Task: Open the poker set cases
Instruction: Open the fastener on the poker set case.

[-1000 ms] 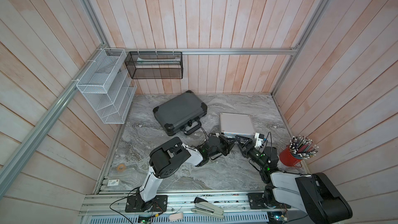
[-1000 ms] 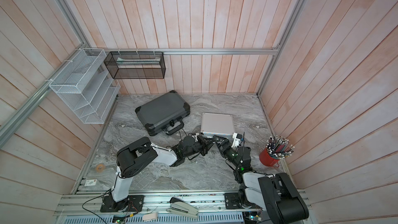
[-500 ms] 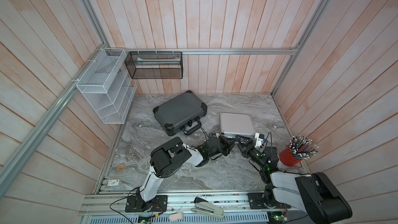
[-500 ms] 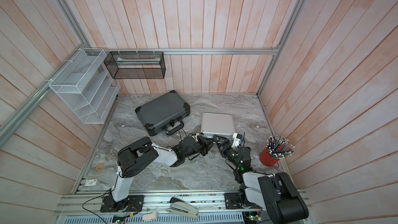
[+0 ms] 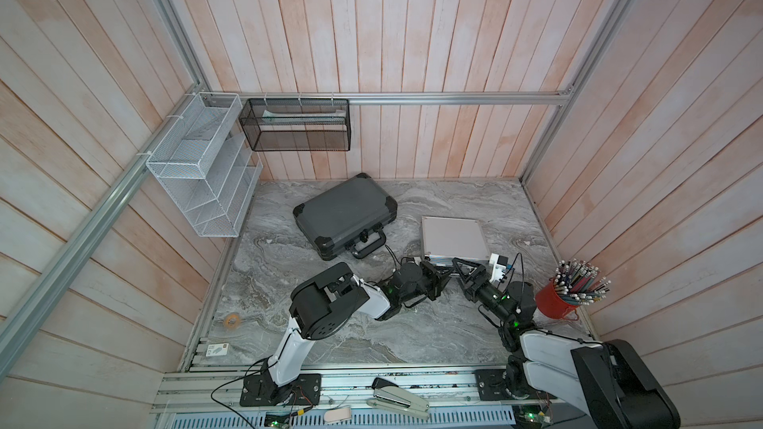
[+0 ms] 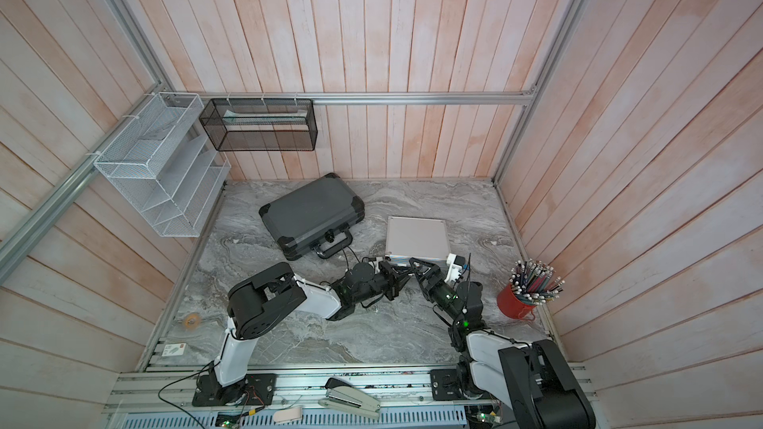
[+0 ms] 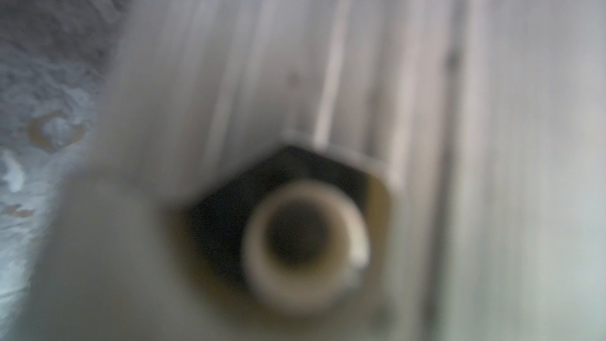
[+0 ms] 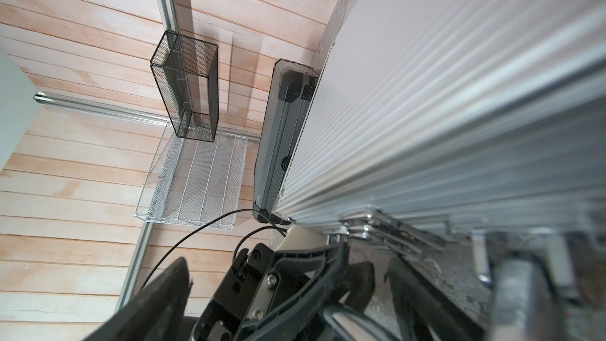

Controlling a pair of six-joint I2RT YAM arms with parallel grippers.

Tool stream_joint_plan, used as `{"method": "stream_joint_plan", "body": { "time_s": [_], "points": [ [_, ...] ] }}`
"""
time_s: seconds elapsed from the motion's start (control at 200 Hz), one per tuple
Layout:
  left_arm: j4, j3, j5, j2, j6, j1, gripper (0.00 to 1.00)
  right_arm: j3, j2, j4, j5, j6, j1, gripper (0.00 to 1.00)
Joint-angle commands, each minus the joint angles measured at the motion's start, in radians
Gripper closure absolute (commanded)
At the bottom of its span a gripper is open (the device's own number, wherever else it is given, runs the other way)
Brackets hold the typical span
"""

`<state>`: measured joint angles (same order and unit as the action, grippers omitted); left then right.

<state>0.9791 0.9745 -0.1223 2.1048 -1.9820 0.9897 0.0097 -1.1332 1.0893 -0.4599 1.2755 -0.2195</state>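
Both poker set cases lie closed on the marble table. The larger dark grey case (image 5: 344, 214) (image 6: 309, 212) sits at the back left, with its handle towards me. The smaller ribbed silver case (image 5: 453, 237) (image 6: 417, 237) (image 8: 442, 93) is to its right. My left gripper (image 5: 446, 274) (image 6: 406, 276) is shut, its tip at the silver case's front edge. My right gripper (image 5: 466, 264) (image 6: 423, 266) stands open beside it at the same edge, by the metal latches (image 8: 377, 227). The left wrist view is a blurred close-up of the ribbed side (image 7: 360, 60).
A red cup of pencils (image 5: 555, 303) stands close to the right arm. A white mesh rack (image 5: 198, 175) and a black mesh basket (image 5: 295, 125) hang on the walls. A tape roll (image 5: 232, 320) lies front left, and a stapler (image 5: 398, 398) lies on the front rail.
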Motion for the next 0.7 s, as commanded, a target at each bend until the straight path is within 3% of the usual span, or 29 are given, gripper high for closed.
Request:
{"method": "stream_joint_plan", "body": {
  "time_s": [0.0, 0.365, 0.69],
  "points": [
    [0.164, 0.044, 0.010, -0.017, -0.017, 0.003, 1.00, -0.002, 0.006, -0.023, -0.010, -0.034, 0.009, 0.05],
    [0.164, 0.047, 0.015, -0.021, -0.017, 0.001, 1.00, -0.012, 0.016, -0.128, 0.001, -0.076, 0.012, 0.03],
    [0.161, 0.047, 0.012, -0.019, -0.015, 0.000, 1.00, -0.002, -0.024, -0.054, -0.010, -0.066, 0.014, 0.02]
  ]
}}
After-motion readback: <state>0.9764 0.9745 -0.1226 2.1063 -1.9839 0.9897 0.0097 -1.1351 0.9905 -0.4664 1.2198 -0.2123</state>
